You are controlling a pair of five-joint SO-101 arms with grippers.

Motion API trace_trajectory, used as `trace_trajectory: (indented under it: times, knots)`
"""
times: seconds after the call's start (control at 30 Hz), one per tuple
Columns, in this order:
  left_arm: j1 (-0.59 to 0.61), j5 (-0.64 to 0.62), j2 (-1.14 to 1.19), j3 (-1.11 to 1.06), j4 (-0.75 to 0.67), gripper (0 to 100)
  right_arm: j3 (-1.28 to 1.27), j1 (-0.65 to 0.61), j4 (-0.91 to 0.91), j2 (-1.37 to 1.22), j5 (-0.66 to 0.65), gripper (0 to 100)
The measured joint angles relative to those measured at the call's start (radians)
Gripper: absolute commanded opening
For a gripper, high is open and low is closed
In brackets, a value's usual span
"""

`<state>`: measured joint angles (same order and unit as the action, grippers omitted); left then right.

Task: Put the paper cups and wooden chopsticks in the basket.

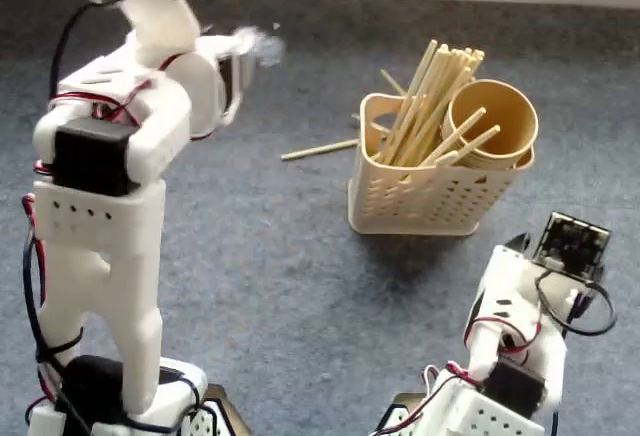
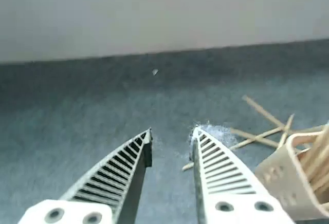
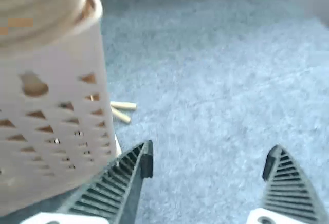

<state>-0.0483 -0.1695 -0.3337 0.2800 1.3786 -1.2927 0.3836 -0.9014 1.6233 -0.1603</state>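
**Three cameras on my rig: one fixed overhead, one on each wrist.**

My high view looks steeply down from above the bases of the two white arms (image 1: 110,216). It faces out over the grey-blue carpeted bench (image 1: 260,286), with the cream perforated plastic basket (image 1: 430,196) at middle distance. My left wrist camera sits behind the left hand (image 2: 172,131), lifted and facing low across the bench toward the pale back wall (image 2: 154,13). It catches the basket's rim at its edge and the loose pale wooden chopsticks (image 1: 320,149) beside it, which the high view shares. My right wrist camera sits behind the right hand (image 3: 209,151), low and very near the basket's wall, angled down at the carpet.
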Motion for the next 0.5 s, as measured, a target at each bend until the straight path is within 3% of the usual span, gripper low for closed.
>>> trace_trajectory:
  times: [0.2,0.33,0.5]
  knots:
    - [0.12,0.0,0.002,-0.391,-0.094,16,0.422,-0.002,-0.06,-0.262,0.0,33.6]
    - [0.12,0.0,0.002,-0.634,-0.259,16,0.781,-0.015,-0.13,-0.643,-0.023,33.6]
    - [0.157,0.0,0.003,-0.813,-0.439,16,1.321,-0.114,-0.368,-1.201,-0.06,33.6]
